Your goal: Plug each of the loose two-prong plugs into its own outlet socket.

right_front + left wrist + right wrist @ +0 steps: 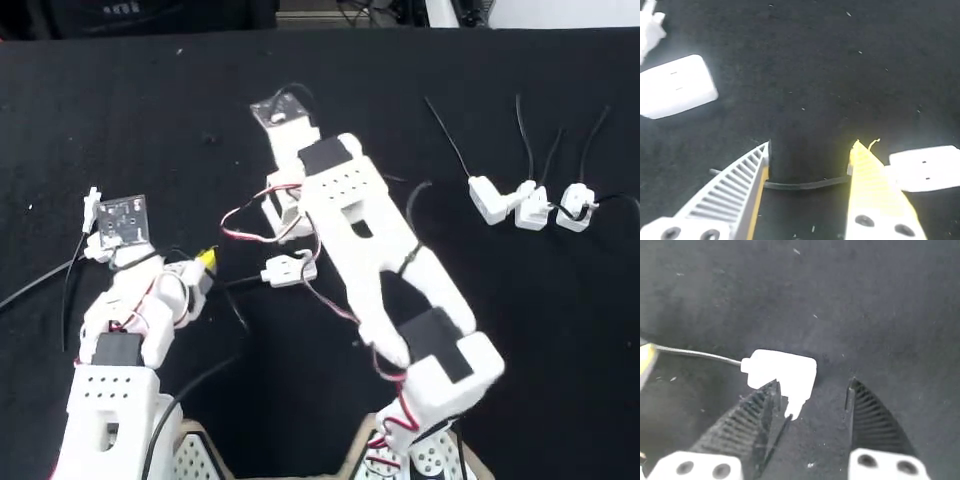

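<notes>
Black cloth covers the table [150, 90] you are working at, and the job looks barely begun: a first plug is in its socket, and your right gripper is moving off empty. Your right gripper [813, 385] hangs part open, clamping nothing. Your left gripper [811, 147] is spread. Two white outlet blocks show in the left wrist view, one [677, 87] lying apart ahead of the left gripper and one [922, 167] just beside it. Both show bare slot pairs, but the one beside the left gripper also holds a plug. That same block lies flat on the cloth under your right gripper, its cord running off to the left and the plug in it. Three more plugs [530, 207] lie in a row well off on the right arm's side, cords trailing. A thin black cord [805, 185] runs across between the left fingers, unpinched. Next, I judge, you should take the right gripper away from the filled block and on to another loose plug.
</notes>
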Motion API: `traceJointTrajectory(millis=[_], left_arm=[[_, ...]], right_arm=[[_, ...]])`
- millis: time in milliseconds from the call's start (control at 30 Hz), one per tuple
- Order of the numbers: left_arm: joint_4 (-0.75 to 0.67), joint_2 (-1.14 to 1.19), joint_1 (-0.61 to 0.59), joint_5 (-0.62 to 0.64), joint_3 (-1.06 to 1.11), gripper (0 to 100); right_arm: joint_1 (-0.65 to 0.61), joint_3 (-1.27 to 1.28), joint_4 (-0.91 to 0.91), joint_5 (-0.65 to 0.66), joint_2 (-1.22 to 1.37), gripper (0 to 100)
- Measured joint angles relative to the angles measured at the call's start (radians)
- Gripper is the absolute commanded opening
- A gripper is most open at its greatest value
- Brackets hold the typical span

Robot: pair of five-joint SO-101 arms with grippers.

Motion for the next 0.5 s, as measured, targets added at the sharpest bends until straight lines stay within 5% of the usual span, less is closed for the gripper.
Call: traceJointTrajectory(millis=[300,500], left_arm=[[0.000,0.000,-0.086,0.000,0.000,26],[0.000,0.000,-0.160,0.000,-0.002,26]], right_arm=[[-0.037,-0.063,0.000,0.080,-0.222,20.1],[-0.074,-0.071,0.103,0.368,-0.307,20.4]])
